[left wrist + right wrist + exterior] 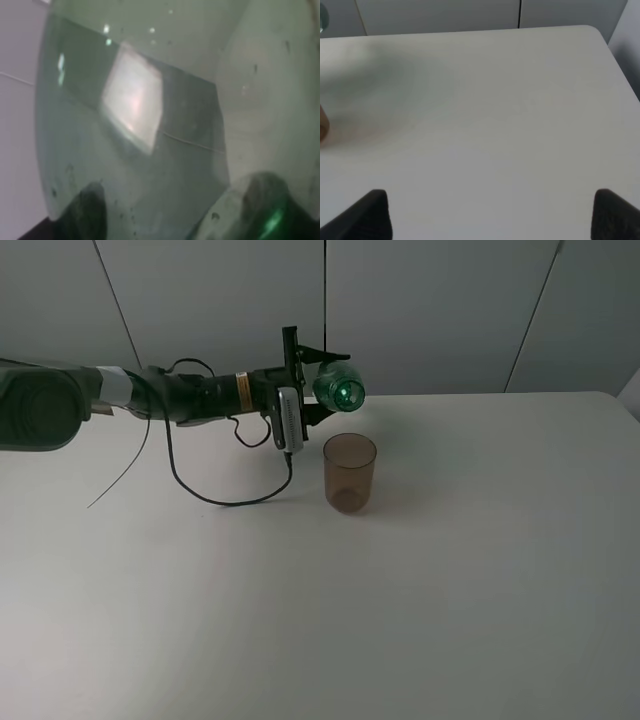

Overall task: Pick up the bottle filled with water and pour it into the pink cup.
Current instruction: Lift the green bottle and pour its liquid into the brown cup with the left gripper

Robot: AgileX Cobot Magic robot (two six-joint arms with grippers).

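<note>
My left gripper (318, 383) is shut on the green-tinted transparent bottle (339, 389) and holds it lying on its side in the air, just above and behind the pink cup (349, 473). The bottle's round end faces the high camera. The cup stands upright on the white table (480, 570), near its middle. In the left wrist view the bottle (150, 125) fills the picture, with dark fingers (85, 212) at its edges. My right gripper (487, 212) is open and empty over bare table at the right. The cup's edge (322, 125) just shows in the right wrist view.
A black cable (225, 495) hangs from the left arm and loops on the table left of the cup. Grey wall panels stand behind the table. The table's far right corner (592, 30) shows in the right wrist view.
</note>
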